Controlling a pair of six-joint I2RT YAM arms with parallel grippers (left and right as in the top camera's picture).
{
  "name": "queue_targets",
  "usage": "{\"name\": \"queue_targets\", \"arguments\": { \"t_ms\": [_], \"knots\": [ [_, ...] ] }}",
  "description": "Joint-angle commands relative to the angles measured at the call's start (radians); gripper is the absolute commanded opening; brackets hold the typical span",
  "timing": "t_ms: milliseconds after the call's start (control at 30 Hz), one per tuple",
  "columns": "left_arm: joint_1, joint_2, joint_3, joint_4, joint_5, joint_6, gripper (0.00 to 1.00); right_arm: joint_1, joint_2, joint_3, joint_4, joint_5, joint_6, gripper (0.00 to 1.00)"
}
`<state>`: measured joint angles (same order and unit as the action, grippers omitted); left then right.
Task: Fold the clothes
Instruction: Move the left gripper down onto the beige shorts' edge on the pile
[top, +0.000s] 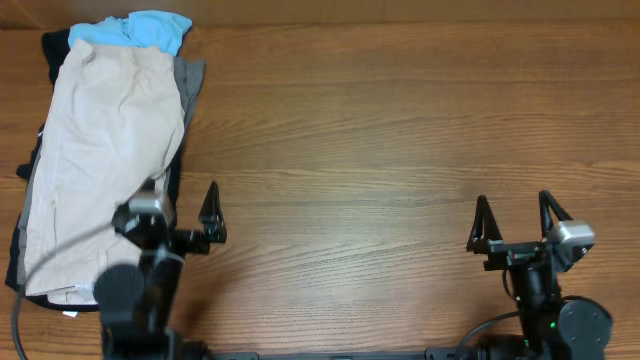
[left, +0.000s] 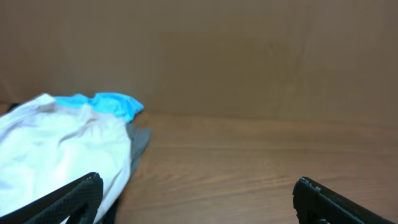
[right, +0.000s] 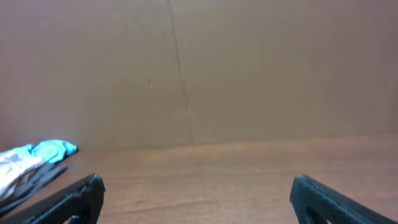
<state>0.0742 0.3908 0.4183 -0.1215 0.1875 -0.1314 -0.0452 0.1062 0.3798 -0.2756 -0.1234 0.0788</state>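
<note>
Overhead: the beige shorts (top: 100, 150) lie unfolded on a pile, ahead of and outside the left gripper (top: 185, 215). A light-blue garment (top: 140, 28) and grey shorts (top: 190, 85) peek out beneath. Folding looks not yet begun, so every fold is left. The left gripper and the right gripper (top: 516, 215) both have their jaws spread and empty, with bare table (top: 380, 130) ahead of and between them.

Left wrist: the shorts sit just beyond the left-hand jaw, with clear wood ahead.

Right wrist: the jaws are wide apart and the pile is well off past the left-hand jaw
</note>
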Motion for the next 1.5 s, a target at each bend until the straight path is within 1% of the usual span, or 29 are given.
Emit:
{"name": "queue_targets", "arguments": {
  "t_ms": [0,67,100,133,167,300,333,367,433,467,533,600,733,800,867,900,967,1033,1133,1267,1300,1333,1467],
  "knots": [
    [0.006,0.252,0.262,-0.076,0.078,-0.003,1.00,-0.002,0.111,0.147,-0.057,-0.011,0.003,1.00],
    [0.006,0.367,0.388,-0.156,0.080,-0.002,1.00,-0.002,0.187,0.216,-0.108,-0.026,0.003,1.00],
    [0.006,0.461,0.496,-0.239,0.087,0.008,1.00,-0.002,0.266,0.281,-0.160,-0.046,0.003,1.00],
    [0.006,0.496,0.538,-0.272,0.093,0.023,1.00,-0.002,0.294,0.304,-0.180,-0.055,0.003,1.00],
    [0.006,0.589,0.647,-0.364,0.111,0.064,1.00,-0.002,0.369,0.362,-0.230,-0.072,0.003,1.00],
    [0.006,0.796,0.896,-0.592,0.124,0.124,1.00,-0.002,0.571,0.509,-0.369,-0.116,0.003,1.00],
    [0.006,0.869,0.975,-0.676,0.123,0.154,1.00,-0.002,0.664,0.569,-0.426,-0.140,0.003,1.00],
    [0.006,0.915,1.014,-0.708,0.124,0.170,1.00,-0.002,0.728,0.607,-0.459,-0.167,0.003,1.00],
    [0.004,0.969,1.034,-0.716,0.127,0.169,1.00,-0.002,0.827,0.652,-0.480,-0.228,0.003,1.00],
    [0.004,1.001,1.033,-0.715,0.127,0.170,1.00,-0.002,0.892,0.665,-0.460,-0.286,0.003,1.00],
    [0.005,1.035,1.033,-0.720,0.128,0.163,1.00,-0.002,0.956,0.665,-0.426,-0.359,0.003,1.00],
    [0.008,1.059,1.033,-0.728,0.092,0.161,1.00,-0.002,1.018,0.665,-0.404,-0.431,0.003,1.00],
    [0.067,1.067,1.033,-0.784,-0.011,0.067,0.98,-0.002,1.114,0.665,-0.403,-0.493,0.002,1.00],
    [0.160,1.067,1.033,-0.823,-0.013,0.029,0.95,-0.002,1.148,0.665,-0.411,-0.496,0.001,1.00],
    [0.236,1.067,1.033,-0.845,-0.011,-0.011,0.95,-0.002,1.165,0.665,-0.412,-0.496,-0.002,1.00],
    [0.314,1.068,1.033,-0.864,-0.011,-0.050,0.95,-0.002,1.171,0.665,-0.409,-0.496,-0.002,1.00],
    [0.414,1.069,1.028,-0.879,-0.012,-0.087,0.95,-0.002,1.173,0.665,-0.400,-0.496,-0.002,1.00],
    [0.509,1.077,1.026,-0.888,-0.015,-0.111,0.95,-0.002,1.173,0.665,-0.391,-0.496,-0.002,1.00],
    [0.603,1.102,1.025,-0.891,-0.015,-0.117,0.96,-0.002,1.173,0.665,-0.387,-0.496,-0.002,1.00],
    [0.669,1.172,1.025,-0.874,-0.044,-0.111,0.99,-0.002,1.173,0.665,-0.388,-0.496,-0.002,1.00],
    [0.673,1.194,1.025,-0.867,-0.055,-0.086,0.99,-0.002,1.173,0.665,-0.388,-0.496,-0.002,1.00],
    [0.673,1.240,1.025,-0.858,-0.065,-0.006,0.97,-0.002,1.173,0.665,-0.388,-0.497,-0.002,1.00],
    [0.671,1.365,1.025,-0.860,-0.065,0.180,0.96,-0.001,1.173,0.664,-0.389,-0.497,-0.002,1.00]
  ]
}}
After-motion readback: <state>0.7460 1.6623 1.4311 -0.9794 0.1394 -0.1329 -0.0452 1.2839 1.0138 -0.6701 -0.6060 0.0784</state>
